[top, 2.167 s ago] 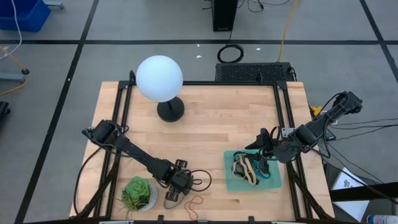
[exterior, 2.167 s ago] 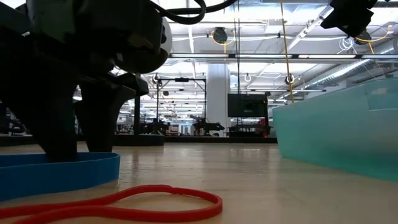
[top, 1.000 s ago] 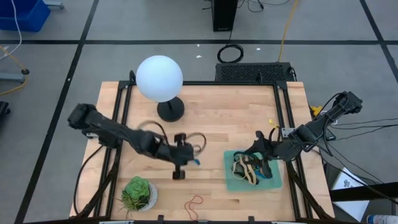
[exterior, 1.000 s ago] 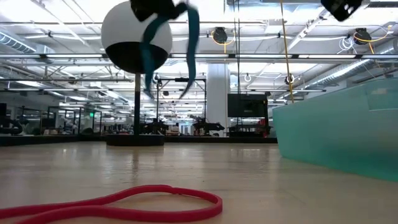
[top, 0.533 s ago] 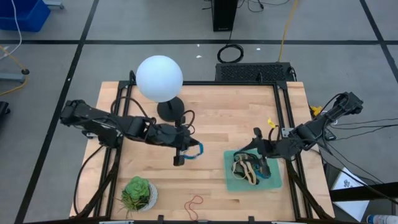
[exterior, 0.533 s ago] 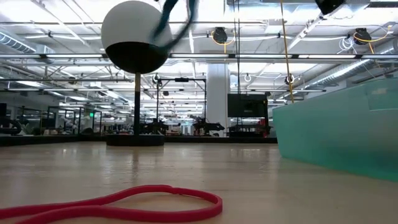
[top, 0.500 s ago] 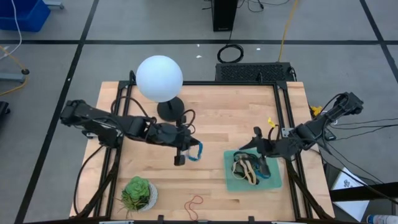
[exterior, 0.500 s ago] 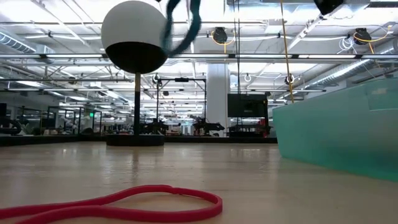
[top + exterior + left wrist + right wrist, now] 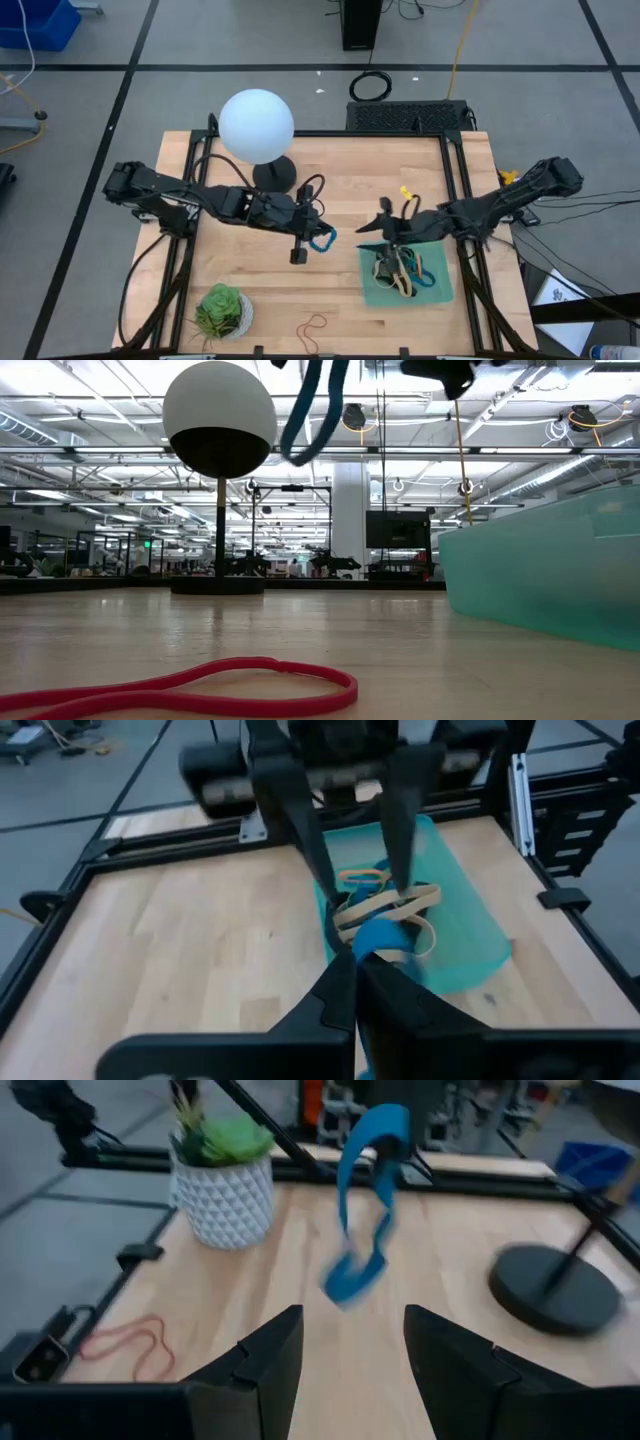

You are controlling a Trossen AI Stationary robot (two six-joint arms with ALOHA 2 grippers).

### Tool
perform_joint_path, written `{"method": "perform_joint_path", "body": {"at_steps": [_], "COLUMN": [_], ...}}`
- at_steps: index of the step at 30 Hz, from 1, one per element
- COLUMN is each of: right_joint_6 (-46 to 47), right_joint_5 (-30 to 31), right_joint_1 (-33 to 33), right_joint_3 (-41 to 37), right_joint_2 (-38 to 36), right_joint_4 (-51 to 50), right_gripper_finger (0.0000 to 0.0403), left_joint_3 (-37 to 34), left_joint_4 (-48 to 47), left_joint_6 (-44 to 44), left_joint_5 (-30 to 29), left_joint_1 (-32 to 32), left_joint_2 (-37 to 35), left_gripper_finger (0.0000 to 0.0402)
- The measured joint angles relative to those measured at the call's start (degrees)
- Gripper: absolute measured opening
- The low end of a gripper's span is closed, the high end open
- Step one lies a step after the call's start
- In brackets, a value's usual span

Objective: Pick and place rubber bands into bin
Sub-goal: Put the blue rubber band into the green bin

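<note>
Carrying a blue band to the bin

Over the table, the bin sits right of centre, several bands already inside, a red band loose at the near edge. The left gripper, jaws clenched on the blue band, hangs just left of the bin; likely next: hold still for the right gripper to take the band, then release. The right gripper hovers over the bin's far-left corner, jaws parted, empty.

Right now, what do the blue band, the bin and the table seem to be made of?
Blue band: probably rubber, matte; it hangs limp and twisted from the left gripper.
Bin: seemingly translucent mint-green plastic; light shows through its wall.
Table: wood, pale with visible plank grain, light sheen.
</note>
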Motion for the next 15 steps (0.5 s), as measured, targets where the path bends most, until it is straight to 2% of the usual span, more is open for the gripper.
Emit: {"method": "perform_joint_path", "body": {"at_steps": [3,7,12,15], "right_joint_6": [-1.9,-3.34,-4.13,-4.32], "right_joint_5": [-2.21,-2.53,-11.68,-12.84], "right_joint_1": [-1.68,-3.49,-5.41,-5.77], "right_joint_3": [0.0,0.0,0.0,0.0], "right_joint_2": [3.61,8.29,13.02,14.79], "right_joint_4": [6.0,14.06,23.53,26.79], "right_gripper_finger": [0.0171,0.0171,0.0171,0.0171], "left_joint_3": [0.0,0.0,0.0,0.0], "left_joint_4": [0.59,1.31,1.03,1.09], "left_joint_6": [0.7,1.97,2.67,3.04], "left_joint_5": [0.01,-0.01,-0.17,-0.21], "left_joint_1": [-0.01,-0.07,-0.01,-0.01], "left_joint_2": [-0.02,-0.04,-0.04,-0.04], "left_gripper_finger": [0.0006,0.002,0.0009,0.0009]}}
